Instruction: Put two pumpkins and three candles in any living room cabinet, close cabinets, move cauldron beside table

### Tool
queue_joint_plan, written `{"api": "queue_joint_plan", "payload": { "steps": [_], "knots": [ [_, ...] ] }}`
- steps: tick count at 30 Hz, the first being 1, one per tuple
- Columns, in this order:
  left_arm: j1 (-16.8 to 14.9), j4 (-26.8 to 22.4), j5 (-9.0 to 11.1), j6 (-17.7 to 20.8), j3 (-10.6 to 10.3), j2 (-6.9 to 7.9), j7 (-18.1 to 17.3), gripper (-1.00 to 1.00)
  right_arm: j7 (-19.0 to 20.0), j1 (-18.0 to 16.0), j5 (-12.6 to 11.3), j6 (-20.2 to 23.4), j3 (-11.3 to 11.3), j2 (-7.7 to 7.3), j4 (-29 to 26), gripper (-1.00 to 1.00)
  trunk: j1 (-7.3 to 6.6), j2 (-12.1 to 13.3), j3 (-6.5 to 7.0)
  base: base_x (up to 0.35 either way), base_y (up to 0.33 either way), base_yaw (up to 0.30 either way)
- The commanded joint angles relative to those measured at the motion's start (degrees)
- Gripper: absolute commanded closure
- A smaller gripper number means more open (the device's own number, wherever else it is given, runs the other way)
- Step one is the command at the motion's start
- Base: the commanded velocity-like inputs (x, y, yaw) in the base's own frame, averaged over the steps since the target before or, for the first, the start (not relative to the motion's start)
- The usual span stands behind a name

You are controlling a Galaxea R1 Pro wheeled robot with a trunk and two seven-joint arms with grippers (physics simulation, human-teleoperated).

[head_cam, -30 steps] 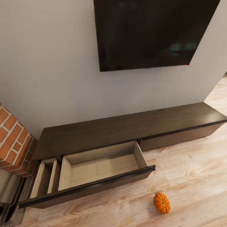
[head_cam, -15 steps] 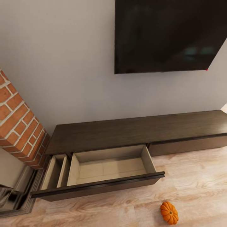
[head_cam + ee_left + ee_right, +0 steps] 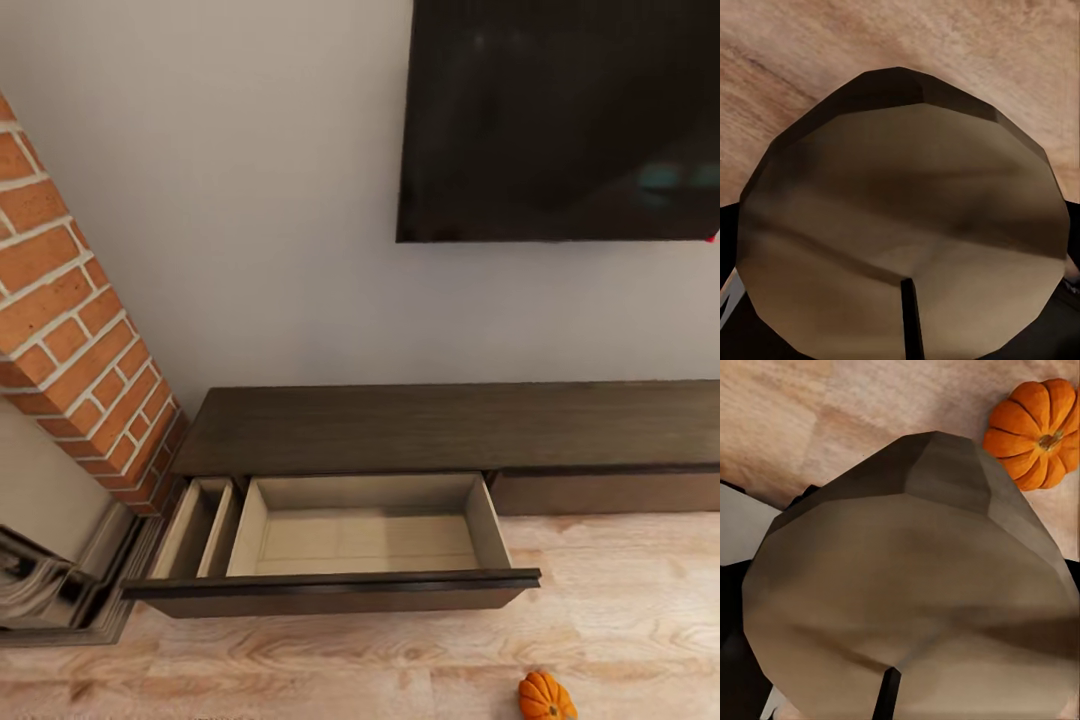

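View: camera had swung left, revealing more red brick chimney (image 3: 70, 330).
Cabinet: long dark brown wood unit (image 3: 450, 428), drawer open.
Pumpkin: small ribbed orange pumpkin (image 3: 546, 697) on floor.
Jaws: cannot tell.

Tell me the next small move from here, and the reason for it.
Probably lower the right arm toward the pumpkin and pick it up. It lies on the wood floor just in front of the cabinet, whose drawer is pulled out with a bare beige interior ready to take it. The right wrist view shows the pumpkin close by.
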Motion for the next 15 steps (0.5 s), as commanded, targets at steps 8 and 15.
{"api": "queue_joint_plan", "payload": {
  "steps": [8, 15],
  "knots": [
    [0.0, -0.04, 0.5, 0.23, -0.41, 0.09, 0.25, 1.0, 0.21, 0.34, 0.57, -0.14, -0.47, -0.02, -0.03, 1.0, 0.0, -0.02, 0.5, 0.0, 0.0, 0.232],
    [-0.01, -0.04, 0.51, 0.23, -0.41, 0.08, 0.25, 1.0, 0.21, 0.43, 0.65, -0.14, -0.47, -0.02, -0.03, 1.0, 0.0, -0.02, 0.97, 0.0, 0.0, 0.232]
  ]
}}
